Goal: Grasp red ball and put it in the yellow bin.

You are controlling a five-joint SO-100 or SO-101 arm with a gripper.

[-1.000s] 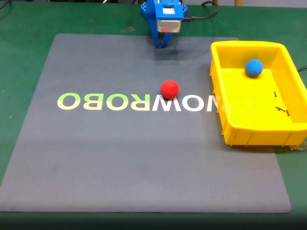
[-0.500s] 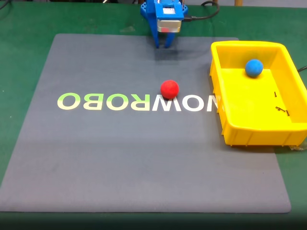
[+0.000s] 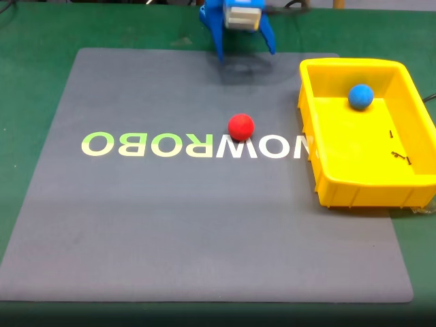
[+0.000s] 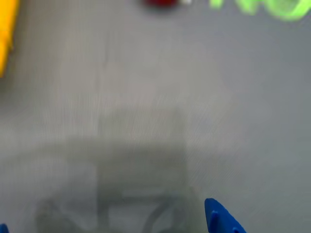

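The red ball (image 3: 240,127) rests on the grey mat just above the pale letters, and it shows as a blurred red spot (image 4: 163,2) at the top edge of the wrist view. To its right stands the yellow bin (image 3: 340,187), whose wall (image 4: 7,34) appears at the left edge of the wrist view. My blue gripper (image 3: 245,51) hovers at the mat's far edge, well behind the ball. It is open, fingers spread wide, nothing between them. One blue fingertip (image 4: 221,219) enters the wrist view from the bottom.
A blue ball (image 3: 360,96) lies in the bin's far part, with a few small dark bits near its right wall. The grey mat (image 3: 170,225) lies on a green table. Pale green and white letters (image 3: 191,145) cross the mat's middle.
The gripper has opened from nearly closed to wide apart and lifted slightly toward the top of the fixed view. Ball and bin have not moved.
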